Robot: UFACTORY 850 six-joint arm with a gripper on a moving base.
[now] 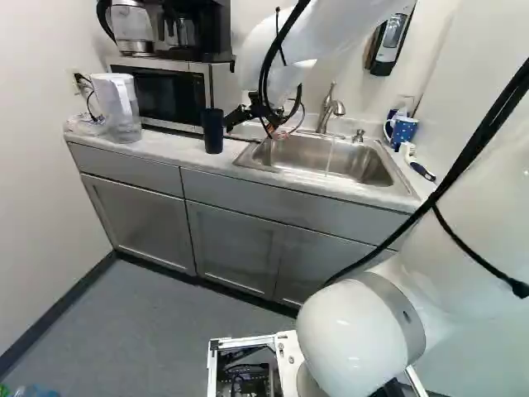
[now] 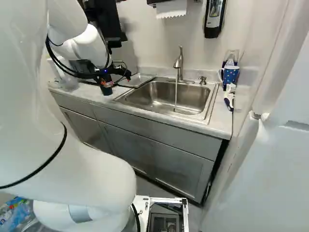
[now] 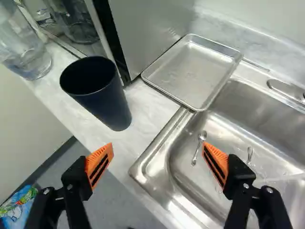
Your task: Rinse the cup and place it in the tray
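A pale counter [image 1: 178,155] runs over grey cabinets [image 1: 235,236] along the wall. Let into it is the steel sink [image 2: 164,99], with a thin stream of water [image 2: 175,97] falling into it from the tap [image 2: 179,63]. The microwave [image 1: 169,93] stands beyond the sink's one end and carries a coffee maker [image 1: 194,33] and a kettle [image 1: 132,27]. Between microwave and sink lies the shallow metal tray [image 3: 190,69], one corner against the sink's rim. A clear pitcher [image 1: 124,107] stands at the counter's far end, on the other side of the cup [image 3: 102,95].

The hand [image 2: 117,80] is above the counter's front edge and the near rim of the sink. Its fingers stand wide, with nothing gripped between their orange pads [image 3: 99,164]. The dark blue cup is ahead of them, off toward one finger, upright on the counter near the microwave's front corner and apart from the tray.

A dotted blue mug [image 2: 231,75] sits past the sink's other end, a brush [image 2: 229,97] just beside it. In the basin lies a small spoon [image 3: 199,145]; the piece near it [image 3: 250,153], partly lost in glare, may be another.
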